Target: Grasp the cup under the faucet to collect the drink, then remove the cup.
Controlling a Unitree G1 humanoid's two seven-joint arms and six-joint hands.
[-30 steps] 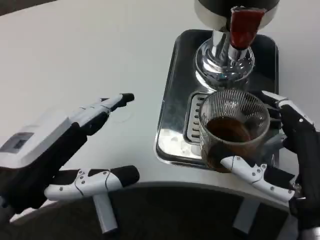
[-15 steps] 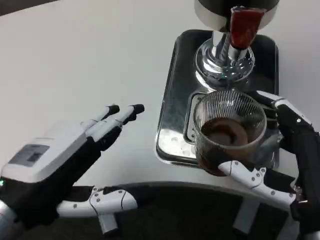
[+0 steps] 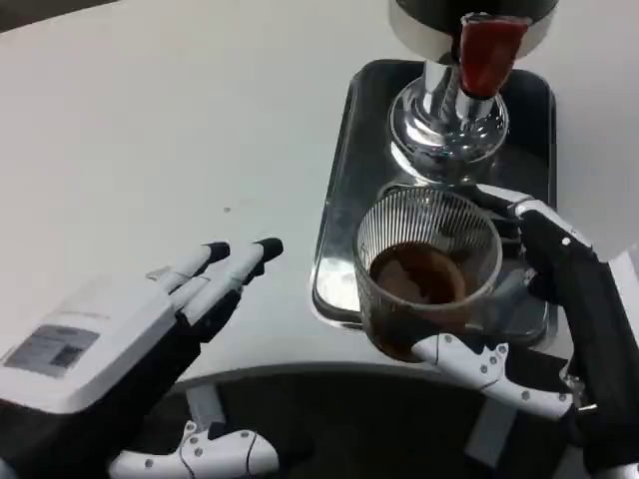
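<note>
Gripping the one ribbed glass cup (image 3: 429, 269) of brown drink, the right hand (image 3: 544, 329) has drawn it toward seven o'clock off the single faucet (image 3: 484, 50), left hand (image 3: 150, 339) empty, spread.

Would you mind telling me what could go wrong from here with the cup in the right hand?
1. The cup holds dark drink and has no lid; tilting it could spill some onto the tray or table.
2. The right hand grips smooth ribbed glass from the sides, so it might slip.
3. The open left hand sits nearby and could be bumped.
</note>
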